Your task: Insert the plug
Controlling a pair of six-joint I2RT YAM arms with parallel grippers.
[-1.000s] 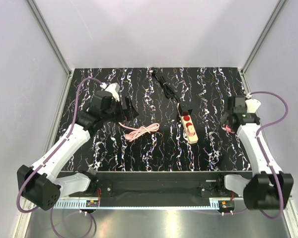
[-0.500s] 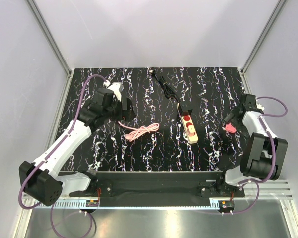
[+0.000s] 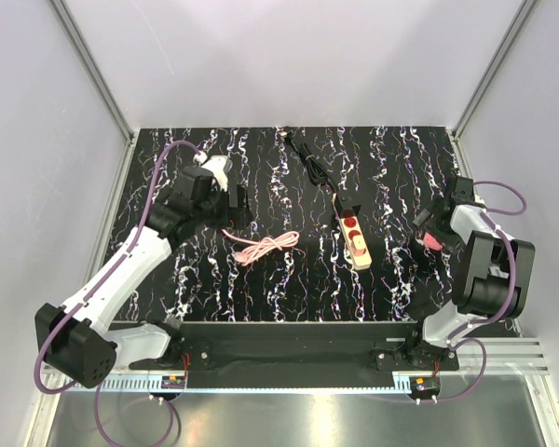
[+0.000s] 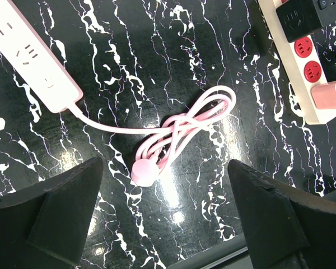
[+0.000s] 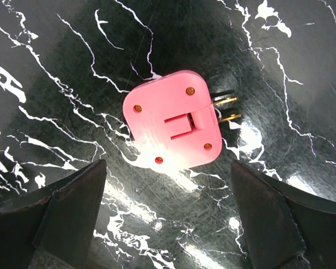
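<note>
The right gripper (image 5: 168, 213) has been folded back over the pink plug (image 5: 171, 120), left lying right of the power strip (image 3: 354, 237); its jaws are spread wide and empty, so grasping is expected next.

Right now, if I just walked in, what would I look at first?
The bright pink plug pops out first, lying flat on the black marbled table on the right, with the right gripper open above it. Next comes the looped pink cable mid-table, left of the power strip with red sockets.
</note>
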